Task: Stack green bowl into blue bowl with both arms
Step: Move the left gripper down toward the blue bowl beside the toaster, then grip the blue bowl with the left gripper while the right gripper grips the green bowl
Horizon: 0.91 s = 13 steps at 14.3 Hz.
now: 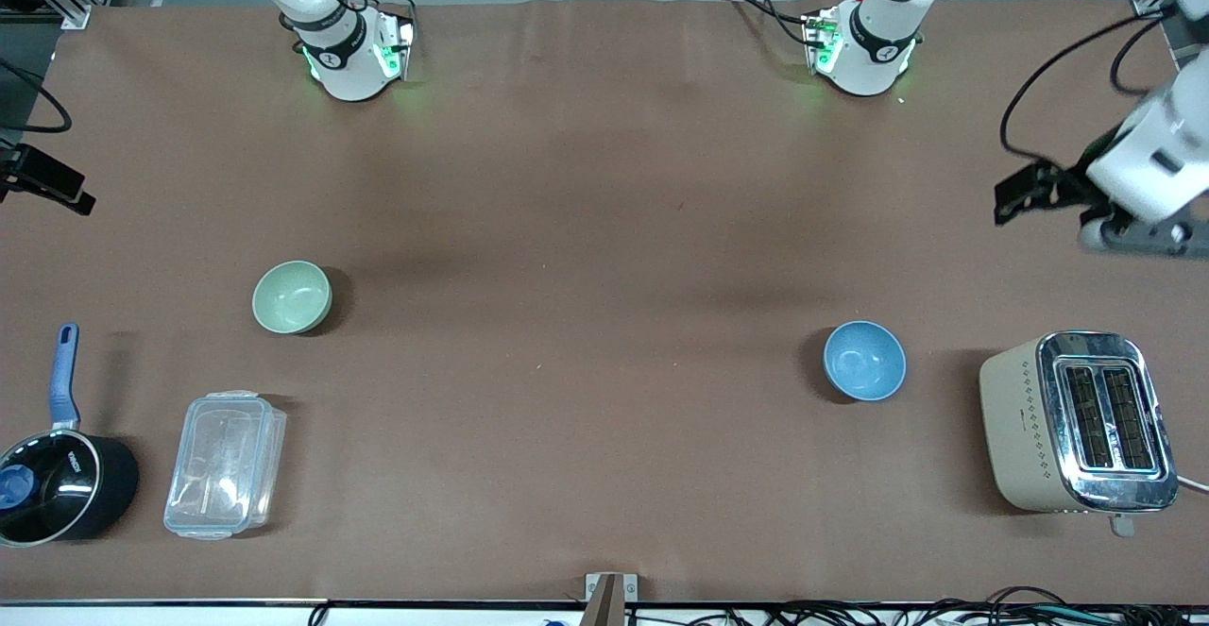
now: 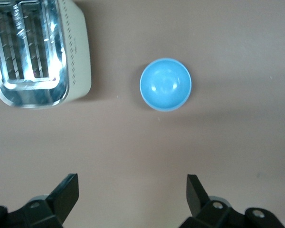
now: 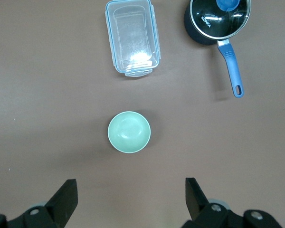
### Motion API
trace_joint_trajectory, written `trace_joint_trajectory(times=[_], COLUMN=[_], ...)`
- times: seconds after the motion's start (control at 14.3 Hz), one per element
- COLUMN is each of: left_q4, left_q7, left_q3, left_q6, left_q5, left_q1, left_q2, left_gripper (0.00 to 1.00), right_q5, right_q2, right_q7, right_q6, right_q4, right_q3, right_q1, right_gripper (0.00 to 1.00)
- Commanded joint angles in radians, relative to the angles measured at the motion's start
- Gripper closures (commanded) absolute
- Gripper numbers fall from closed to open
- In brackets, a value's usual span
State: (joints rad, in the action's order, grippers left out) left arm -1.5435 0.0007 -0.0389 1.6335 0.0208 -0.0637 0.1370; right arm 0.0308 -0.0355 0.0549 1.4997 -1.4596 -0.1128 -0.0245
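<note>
We judge the green bowl (image 3: 128, 132) light, rigid and smooth, best pinched at its rim. Both end effectors, left (image 2: 133, 197) and right (image 3: 131, 199), hang wide apart high above the worktop (image 1: 586, 229); the blue bowl (image 1: 864, 361) sits near the toaster (image 1: 1077, 423).

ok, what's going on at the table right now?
Nothing is held yet. The small pale mint-green bowl sits toward the right arm's end, the small medium-blue bowl toward the left arm's end beside a beige toaster. The right pincer and left pincer are up in the air, both open.
</note>
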Motion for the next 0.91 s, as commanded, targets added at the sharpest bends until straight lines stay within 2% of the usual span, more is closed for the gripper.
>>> trace_joint_trajectory(times=[0.0, 0.21, 0.35, 0.56, 0.84], left_q4=[0.014, -0.044, -0.052, -0.056, -0.066], left_q7=[0.009, 0.008, -0.001, -0.005, -0.005], left_q3=[0.004, 0.002, 0.004, 0.002, 0.002], left_q6=[0.104, 0.228, 0.284, 0.339, 0.453], left_q5=[0.024, 0.018, 0.018, 0.018, 0.027], left_q1=[0.025, 0.033, 0.024, 0.019, 0.016], left_q2=[0.117, 0.189, 0.251, 0.324, 0.461], left_gripper=[0.0, 0.0, 0.0, 0.0, 0.0], right_q5=[-0.012, -0.014, -0.014, -0.015, -0.015], right_q2=[0.028, 0.028, 0.029, 0.032, 0.026], right_q7=[-0.013, -0.041, -0.043, -0.076, -0.153], right_q6=[0.002, 0.005, 0.072, 0.253, 0.607], right_q4=[-0.028, -0.054, -0.121, -0.287, -0.603], right_q3=[-0.001, -0.001, -0.001, -0.001, -0.002], right_q1=[0.003, 0.005, 0.005, 0.011, 0.037], right_gripper=[0.0, 0.0, 0.0, 0.0, 0.0])
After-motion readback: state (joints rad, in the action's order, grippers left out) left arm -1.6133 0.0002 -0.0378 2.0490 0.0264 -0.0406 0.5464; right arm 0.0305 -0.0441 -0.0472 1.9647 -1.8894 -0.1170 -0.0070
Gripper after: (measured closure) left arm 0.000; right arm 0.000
